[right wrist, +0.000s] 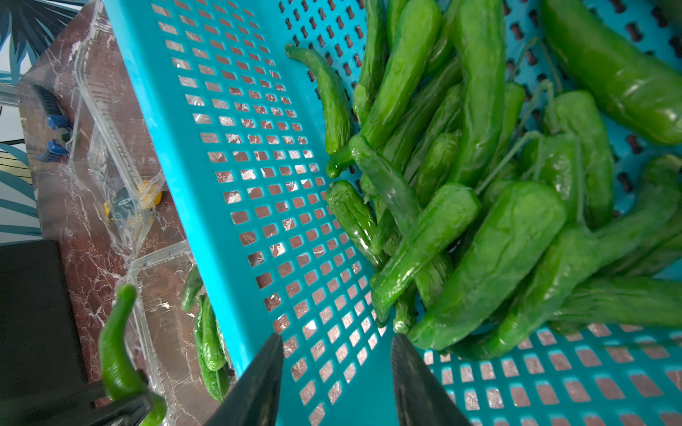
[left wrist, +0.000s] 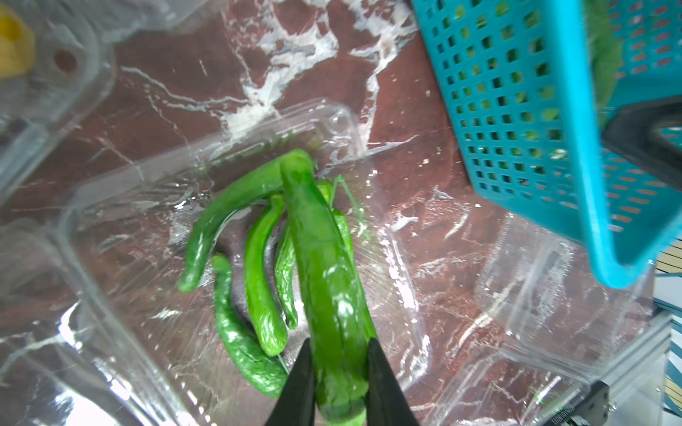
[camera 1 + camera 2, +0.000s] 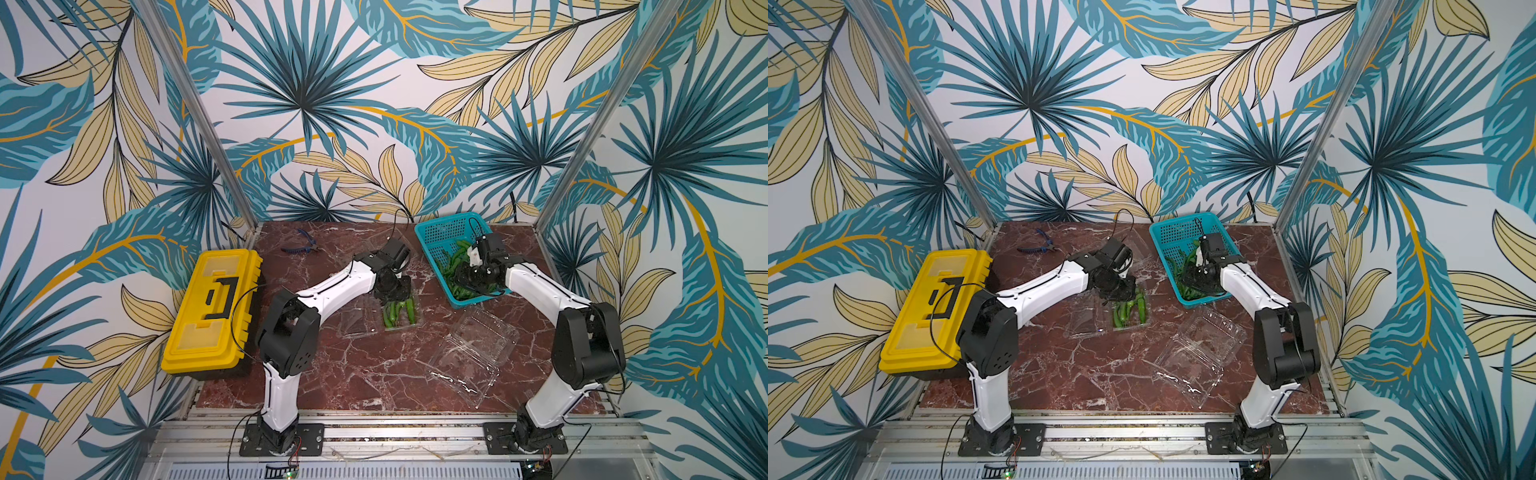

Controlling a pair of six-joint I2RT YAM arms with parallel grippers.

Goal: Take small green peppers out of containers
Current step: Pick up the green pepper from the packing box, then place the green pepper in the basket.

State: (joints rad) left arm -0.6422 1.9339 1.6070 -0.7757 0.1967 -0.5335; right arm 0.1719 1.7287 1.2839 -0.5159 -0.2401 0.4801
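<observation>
Left gripper [image 2: 338, 343] clamps one pepper [image 2: 324, 265] over the central container [image 2: 140, 206], where several peppers [image 2: 258, 273] remain, while the right gripper [image 1: 336, 337] hangs half-open and empty above the heaped basket [image 3: 436, 237] at one o'clock, an emptied container [image 3: 473, 357] at five o'clock.

L arm [image 3: 1050, 286] over peppers [image 3: 1125, 314] in punnet [image 3: 1086, 323].

Glossy bright green is being shown by the small green peppers [image 2: 324, 280]; clear ribbed plastic by the containers [image 3: 469, 357]. Perforated teal is being displayed by the basket [image 3: 436, 232], yellow by the toolbox [image 3: 199, 345], white-veined red-brown marbling by the worktop [image 3: 374, 374].
</observation>
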